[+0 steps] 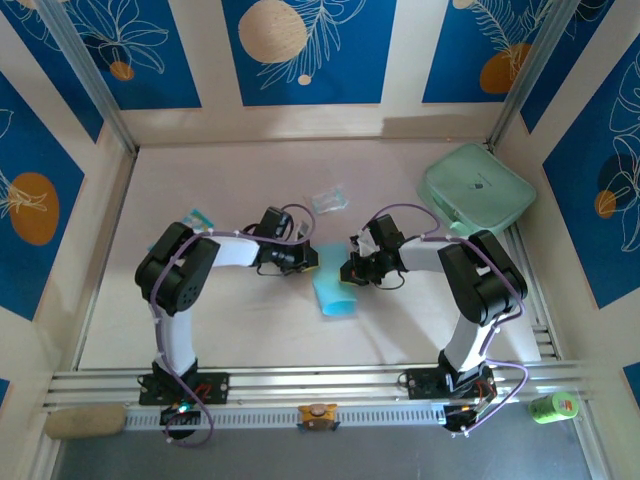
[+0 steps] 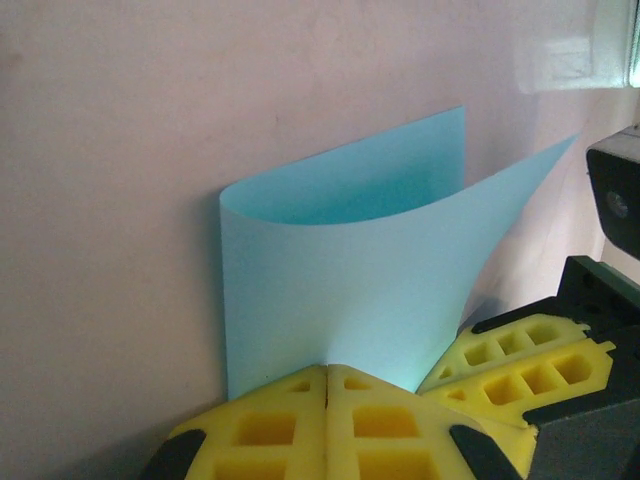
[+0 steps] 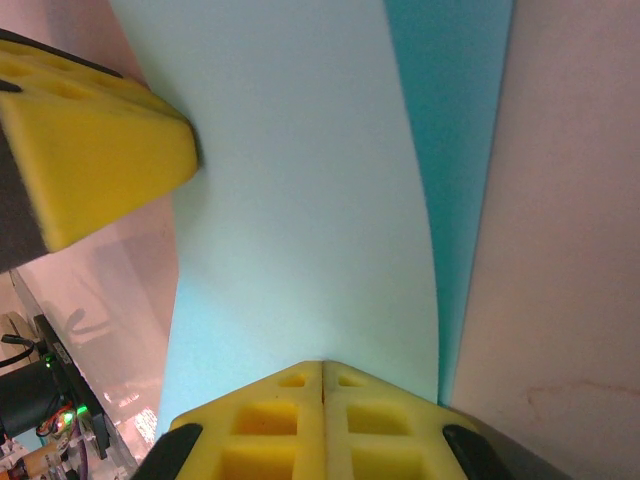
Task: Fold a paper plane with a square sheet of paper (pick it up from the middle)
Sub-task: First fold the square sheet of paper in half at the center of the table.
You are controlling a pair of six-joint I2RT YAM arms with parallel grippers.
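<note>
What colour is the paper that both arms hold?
The square sheet of paper is plain light blue, clearest in the left wrist view.

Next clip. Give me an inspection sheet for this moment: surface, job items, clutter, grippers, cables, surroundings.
Surface: pale table, flat and matte.
Job's things: square sheet of paper, light blue, bent over in a soft curve, not creased flat; no finished plane seen.
Clutter: clear wrapper behind the grippers; small printed packet by the left arm; mint-green case at the far right.
Grippers: left gripper and right gripper are both shut on the sheet, close together.
Cables: purple cables run along both arms, off the paper.
Surroundings: blue patterned wall panels; a green object lies outside the rail, near right.
</note>
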